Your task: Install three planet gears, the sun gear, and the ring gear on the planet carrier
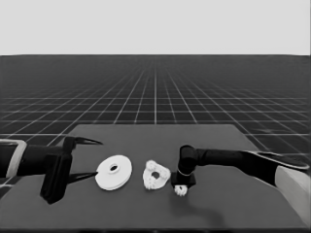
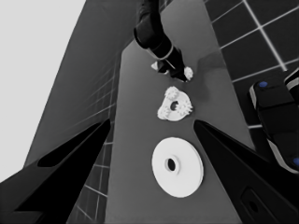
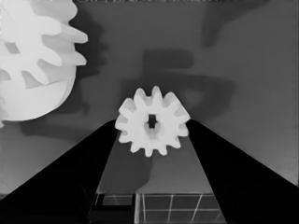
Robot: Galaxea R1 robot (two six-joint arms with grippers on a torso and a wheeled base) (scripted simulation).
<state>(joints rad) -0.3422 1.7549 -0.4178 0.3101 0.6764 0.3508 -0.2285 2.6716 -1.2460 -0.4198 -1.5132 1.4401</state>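
Pinching the sun gear between the fingertips of my right gripper, just beside the smaller round part that already carries gears, I judge it bound there, while the larger round part waits by my parked, spread-fingered left gripper.

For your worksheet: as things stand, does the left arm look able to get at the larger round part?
Probably yes. The left gripper waits open at the table's left end, and the larger round part lies flat just beside it with bare table between them. The right gripper holds a gear farther off.
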